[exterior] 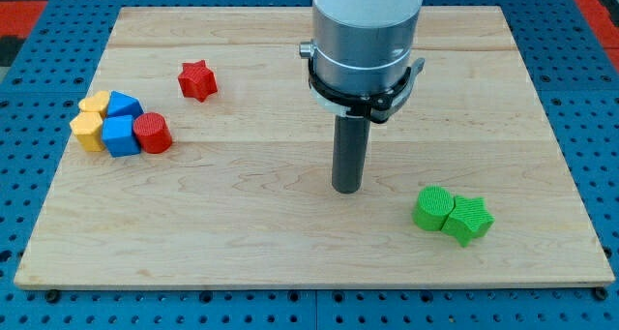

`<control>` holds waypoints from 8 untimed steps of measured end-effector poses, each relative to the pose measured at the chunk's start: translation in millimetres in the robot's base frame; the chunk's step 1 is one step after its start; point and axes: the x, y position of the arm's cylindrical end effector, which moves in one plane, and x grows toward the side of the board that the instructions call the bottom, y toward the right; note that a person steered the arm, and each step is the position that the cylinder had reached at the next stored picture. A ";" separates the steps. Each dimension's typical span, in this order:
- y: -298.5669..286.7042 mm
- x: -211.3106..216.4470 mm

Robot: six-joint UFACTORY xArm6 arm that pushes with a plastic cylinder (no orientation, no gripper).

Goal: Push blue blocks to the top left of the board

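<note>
**Tip mid-desk, blue blocks far off to its left**

The end effector is a plain dark rod with nothing to open or close; the tip (347,189) sits on the desk (290,243) near the middle, touching no block and holding nothing.

Both blue blocks are well apart from the tip, toward the view's left and slightly up. A blue cube (120,135) and a second blue block (124,105), shape unclear, just above it, are packed in a tight cluster near the desk's left edge. In the same cluster: a yellow block (87,132) touching the cube's left side, another yellow block (95,103) above it, and a red cylinder (152,133) touching the cube's right side.

A red star (196,79) lies alone, up and left of the tip, between the cluster and the rod, apart from both.

Right of the tip and a bit lower: a green cylinder (432,208) and a green star (468,219), touching each other, near but not touching the tip.
</note>
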 end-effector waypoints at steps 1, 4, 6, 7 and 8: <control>1.3 -2.7; -196.3 5.4; -247.5 -21.7; -249.9 -52.0; -273.7 -70.1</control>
